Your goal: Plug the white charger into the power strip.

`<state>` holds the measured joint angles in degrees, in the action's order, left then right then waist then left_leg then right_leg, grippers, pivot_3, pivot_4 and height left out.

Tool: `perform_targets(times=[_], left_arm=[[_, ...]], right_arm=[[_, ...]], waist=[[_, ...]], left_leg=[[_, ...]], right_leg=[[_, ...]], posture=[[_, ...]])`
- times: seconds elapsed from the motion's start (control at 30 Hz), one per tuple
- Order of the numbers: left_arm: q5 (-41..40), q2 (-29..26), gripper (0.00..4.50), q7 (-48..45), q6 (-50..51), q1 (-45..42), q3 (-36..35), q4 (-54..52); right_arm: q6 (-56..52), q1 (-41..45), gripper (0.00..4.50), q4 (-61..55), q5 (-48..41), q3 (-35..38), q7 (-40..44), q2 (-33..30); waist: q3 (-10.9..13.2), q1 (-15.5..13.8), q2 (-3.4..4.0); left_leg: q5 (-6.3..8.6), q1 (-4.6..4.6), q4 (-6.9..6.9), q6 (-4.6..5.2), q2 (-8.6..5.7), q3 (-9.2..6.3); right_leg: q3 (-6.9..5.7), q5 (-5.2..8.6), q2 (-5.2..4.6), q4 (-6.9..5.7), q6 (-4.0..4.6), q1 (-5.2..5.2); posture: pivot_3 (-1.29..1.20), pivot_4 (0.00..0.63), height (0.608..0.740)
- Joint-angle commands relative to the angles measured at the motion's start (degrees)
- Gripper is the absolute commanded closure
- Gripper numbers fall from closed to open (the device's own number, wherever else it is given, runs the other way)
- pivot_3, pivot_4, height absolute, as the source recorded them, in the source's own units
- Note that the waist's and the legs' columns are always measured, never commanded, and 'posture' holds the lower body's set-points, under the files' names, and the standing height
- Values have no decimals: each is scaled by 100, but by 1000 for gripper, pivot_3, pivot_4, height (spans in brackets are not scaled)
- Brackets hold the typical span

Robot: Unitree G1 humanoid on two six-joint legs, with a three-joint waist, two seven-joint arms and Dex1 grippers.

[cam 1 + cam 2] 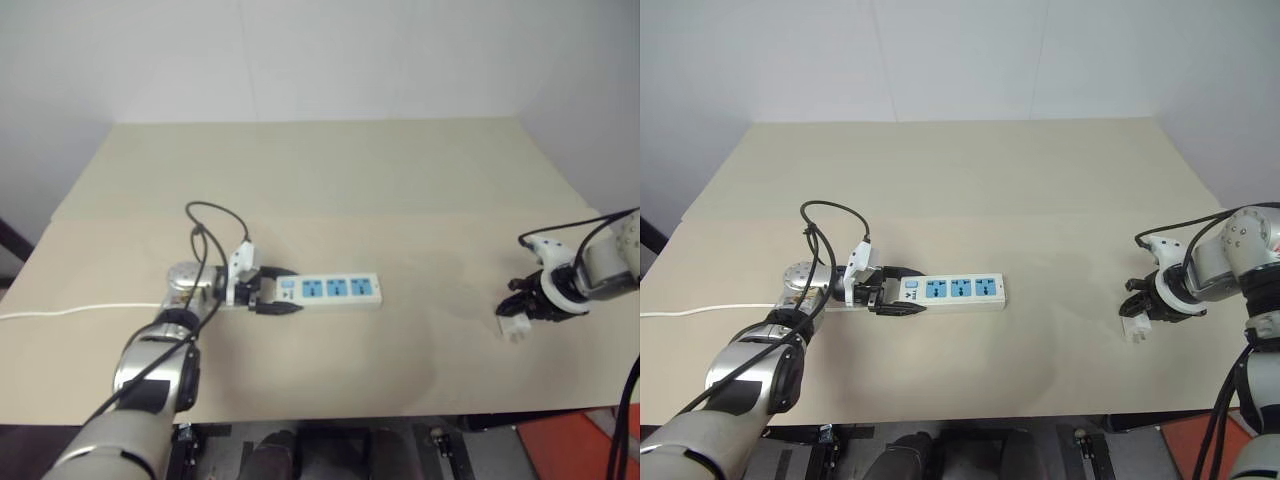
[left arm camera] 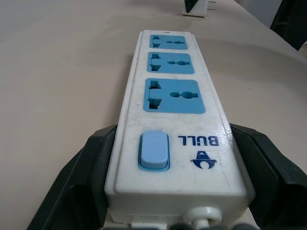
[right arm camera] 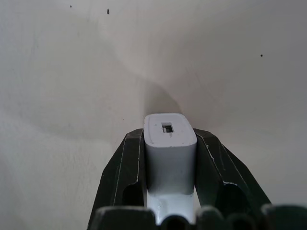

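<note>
- Now the right gripper [image 3: 170, 158] is clamping its two black fingers [image 3: 122, 167] on the small white rounded charger [image 3: 170, 143], which is sitting on the table, well apart from the strip.
- The left gripper [image 1: 272, 291] is bracing the switch end of the long white plastic power strip [image 1: 335, 290] with three blue sockets, all empty.
- Grasping looks done; lifting, carrying and plugging are remaining.
- The beige table [image 1: 330, 170] is standing against a plain white wall [image 1: 300, 50].

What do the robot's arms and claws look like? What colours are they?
The arms are shiny silver-grey tubes with round joints. Each ends in a white wrist block and a claw with two chunky black fingers: the left claw and the right claw. Thin black cables loop over both wrists, and the left arm has a black band near its elbow.
</note>
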<state>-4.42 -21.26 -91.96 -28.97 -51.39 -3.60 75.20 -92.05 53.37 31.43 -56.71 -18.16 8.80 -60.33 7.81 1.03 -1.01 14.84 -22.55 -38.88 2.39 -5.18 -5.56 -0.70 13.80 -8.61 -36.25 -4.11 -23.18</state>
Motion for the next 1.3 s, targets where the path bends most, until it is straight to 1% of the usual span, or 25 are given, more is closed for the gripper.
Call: perform_targets(times=[0.03, 0.13, 0.23, 0.27, 0.33, 0.4, 0.47, 0.53, 0.57, 0.7, 0.8, 0.83, 0.9, 0.93, 1.03, 1.1, 1.17, 1.27, 1.3], left_arm=[[129, -124, 1218, 9, -69, 59, 1, 3], [135, -134, 1218, -11, -64, 59, 9, 3], [123, -142, 1218, -50, -57, 55, 28, -2], [121, -146, 1218, -53, -54, 53, 41, -5], [136, -152, 1218, -54, -56, 45, 85, -11], [131, -151, 1218, -54, -56, 37, 102, -17], [121, -150, 1218, -54, -58, 31, 131, -32], [98, -146, 1218, -54, -63, 38, 163, -53], [86, -149, 1218, -54, -63, 41, 174, -59], [-23, -142, 1218, -54, -88, 121, 263, -123], [-115, -150, 1218, -54, -96, 173, 336, -180], [-154, -149, 1218, -54, -104, 194, 368, -206], [-250, -138, 1218, -54, -98, 241, 417, -258], [-294, -131, 1218, -54, -101, 267, 446, -289], [-396, -104, 1218, -54, -96, 343, 535, -370], [-478, -77, 1218, -54, -70, 377, 578, -420], [-539, -58, 1218, -54, -72, 399, 631, -464], [-617, -29, 1218, -54, -66, 430, 680, -532], [-634, -26, 1218, -54, -62, 441, 693, -551]], right_arm=[[-45, 54, 3381, -319, 133, -39, 215, -96], [-45, 91, 3381, -751, 193, -184, 415, -252], [-45, 150, 3381, -1853, 348, -120, 710, -473], [-45, 176, 3381, -2073, 379, 15, 744, -470], [204, 74, 3381, -2728, 320, 331, 1229, -545], [384, -79, 3381, -3181, 335, 794, 1355, -397], [1152, -541, 3381, -3786, 550, 1206, 1463, -188], [1873, -921, 3381, -4243, 815, 1391, 1664, -6], [2029, -1017, 3381, -4342, 905, 1448, 1741, 59], [3644, -1551, 3381, -4015, 1357, 1591, 2561, 766], [4835, -1861, 3381, -3963, 1789, 1549, 3269, 1086], [5278, -1942, 3381, -3962, 2024, 1471, 3454, 1170], [5669, -1962, 3381, -3834, 2086, 1486, 3782, 1465], [6162, -2020, 3381, -3774, 2221, 1494, 3988, 1649], [6803, -1999, 3381, -3381, 2139, 1516, 4624, 2273], [7365, -1975, 3381, -3059, 2311, 1445, 4869, 2714], [7529, -1905, 3381, -2795, 2351, 1340, 5176, 3053], [8286, -1918, 3381, -2399, 2697, 1121, 5550, 3530], [8285, -1869, 3381, -2243, 2714, 1051, 5743, 3617]], waist=[[0, 4, 1], [-1, 7, 1], [-2, 8, 4], [-2, 12, 4], [-2, 27, 4], [-2, 29, 4], [-6, 15, -3], [-12, 9, -11], [-12, 12, -11], [-12, 23, -12], [-12, 23, -12], [-12, 23, -12], [-12, 38, -12], [-12, 51, -12], [-12, 69, -13], [-12, 83, -12], [-12, 77, -12], [-12, 80, -11], [-13, 80, -10]], left_leg=[[0, 1, 0, 0, 0, 0], [0, 1, 0, 0, 1, 0], [0, 0, 0, 0, 0, 0], [0, 0, 1, 0, 0, 0], [1, 0, 1, 1, 2, 0], [1, 1, 1, 2, 2, -1], [2, 2, 0, 3, 2, -1], [2, 4, -2, 3, 3, -5], [1, 4, -4, 2, 1, -2], [1, 9, -8, 1, 0, -1], [0, 14, -7, 0, 0, 1], [-1, 15, -7, -1, 0, 1], [-4, 19, -8, -7, -1, 1], [-5, 22, -8, -8, -1, 2], [-4, 28, -9, -7, 0, 2], [-3, 35, -9, -5, 0, 2], [-4, 38, -8, -7, 0, 0], [-5, 39, -8, -9, 0, -2], [-6, 36, -8, -11, -1, -2]], right_leg=[[0, 0, 0, -2, 0, -1], [1, 0, 1, -3, 0, -2], [1, 0, 1, -4, 0, -6], [1, 0, 2, -4, 0, -7], [0, 0, 5, -4, -1, -7], [0, 0, 6, -4, -1, -6], [0, -1, 6, -5, -4, -3], [-5, -5, 9, -5, -9, 1], [0, -5, 9, -6, -11, 0], [1, -7, 9, -8, -13, 4], [3, -7, 9, -16, -13, 5], [2, -7, 9, -21, -13, 3], [2, -7, 9, -31, -13, 2], [3, -7, 9, -33, -13, 2], [4, -7, 9, -38, -13, 5], [4, -7, 10, -41, -13, 11], [4, -7, 11, -44, -13, 13], [5, -7, 11, -48, -13, 9], [6, -7, 11, -48, -13, 6]], posture=[[0, 150, 740], [0, 150, 740], [0, 150, 740], [0, 150, 740], [0, 150, 740], [0, 150, 740], [0, 150, 740], [0, 150, 740], [0, 150, 740], [0, 150, 740], [0, 150, 740], [0, 150, 740], [0, 150, 740], [0, 150, 740], [0, 150, 740], [0, 150, 740], [0, 150, 740], [0, 150, 740], [0, 150, 740]])
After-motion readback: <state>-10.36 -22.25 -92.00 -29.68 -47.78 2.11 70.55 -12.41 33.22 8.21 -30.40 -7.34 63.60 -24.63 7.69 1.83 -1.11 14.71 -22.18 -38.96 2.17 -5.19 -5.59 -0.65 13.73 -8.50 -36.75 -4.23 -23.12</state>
